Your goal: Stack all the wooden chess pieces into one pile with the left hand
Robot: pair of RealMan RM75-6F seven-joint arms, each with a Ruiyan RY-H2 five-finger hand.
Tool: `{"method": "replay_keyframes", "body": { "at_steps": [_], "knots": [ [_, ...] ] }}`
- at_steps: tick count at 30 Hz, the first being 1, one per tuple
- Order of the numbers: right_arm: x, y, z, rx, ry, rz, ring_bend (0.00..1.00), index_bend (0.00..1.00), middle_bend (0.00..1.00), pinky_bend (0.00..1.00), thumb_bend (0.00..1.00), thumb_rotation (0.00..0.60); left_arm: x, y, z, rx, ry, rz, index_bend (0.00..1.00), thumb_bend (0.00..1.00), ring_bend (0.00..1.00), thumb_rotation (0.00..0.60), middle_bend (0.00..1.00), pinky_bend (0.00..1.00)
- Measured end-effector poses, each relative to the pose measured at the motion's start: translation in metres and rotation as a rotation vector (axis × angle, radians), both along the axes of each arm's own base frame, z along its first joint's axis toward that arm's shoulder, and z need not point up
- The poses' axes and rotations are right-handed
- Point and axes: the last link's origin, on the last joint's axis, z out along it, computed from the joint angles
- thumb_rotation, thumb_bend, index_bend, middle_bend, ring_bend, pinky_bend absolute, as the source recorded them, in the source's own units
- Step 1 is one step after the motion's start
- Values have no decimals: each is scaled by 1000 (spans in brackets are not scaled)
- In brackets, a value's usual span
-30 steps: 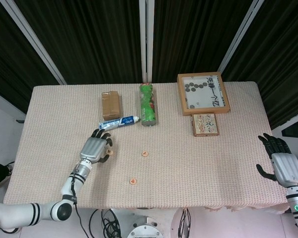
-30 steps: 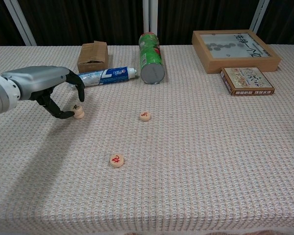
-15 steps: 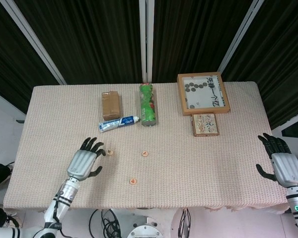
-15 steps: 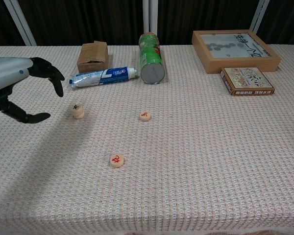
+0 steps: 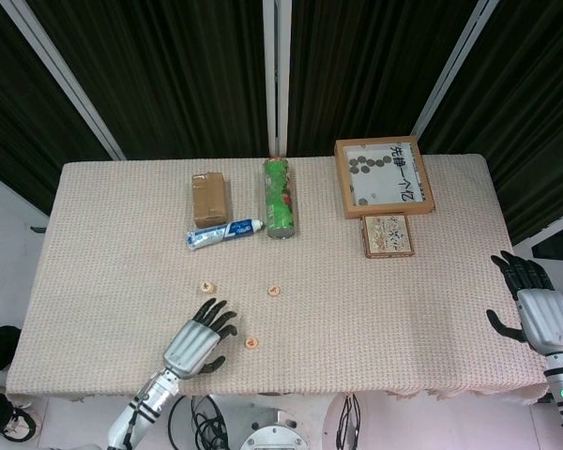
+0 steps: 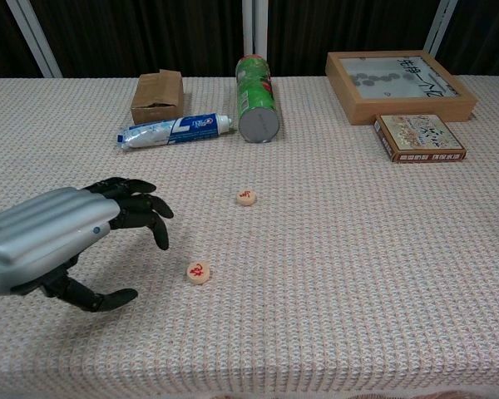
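Dark curtains with pale slanting frame bars close off the room behind a desk (image 5: 94, 234) covered in a beige woven cloth. Along its far side lie a small cardboard box (image 5: 208, 198), a toothpaste tube (image 5: 225, 233) angled just in front of it, a green cylindrical can (image 5: 280, 196) lying on its side, a wooden framed tray (image 5: 383, 176) with dark discs under glass, and a small printed card box (image 5: 388, 235) just before that tray. Four round wooden chess pieces sit on the cloth: two stacked toward the left, hidden behind the left hand in the chest view, one (image 6: 246, 197) near the middle, and one (image 6: 198, 272) closer to the front edge. The left hand (image 6: 62, 241) hovers over the front left of the desk, fingers (image 6: 141, 218) spread and holding nothing, its fingertips near the closest piece without touching it. The right hand (image 5: 535, 305) hangs off the desk's right edge, fingers apart and empty.
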Motion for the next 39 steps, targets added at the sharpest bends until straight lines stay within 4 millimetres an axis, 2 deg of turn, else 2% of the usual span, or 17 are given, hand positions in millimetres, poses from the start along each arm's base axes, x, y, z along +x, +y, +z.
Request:
{"method": "replay_keyframes", "body": {
  "at_steps": [12, 28, 39],
  "knots": [
    [0, 0, 4, -16, -6, -3, 0, 0, 0, 0, 291, 600, 20, 16, -14, -9, -30, -18, 337, 255, 0, 600, 149, 0],
    [-1, 1, 8, -30, -15, -2, 0, 0, 0, 0, 291, 600, 28, 17, -31, -74, -46, -2, 382, 255, 0, 600, 151, 0],
    [-2, 1, 9, -33, -15, -2, 0, 0, 0, 0, 291, 600, 27, 23, -34, -73, -48, 11, 408, 262, 0, 600, 153, 0]
  ]
}}
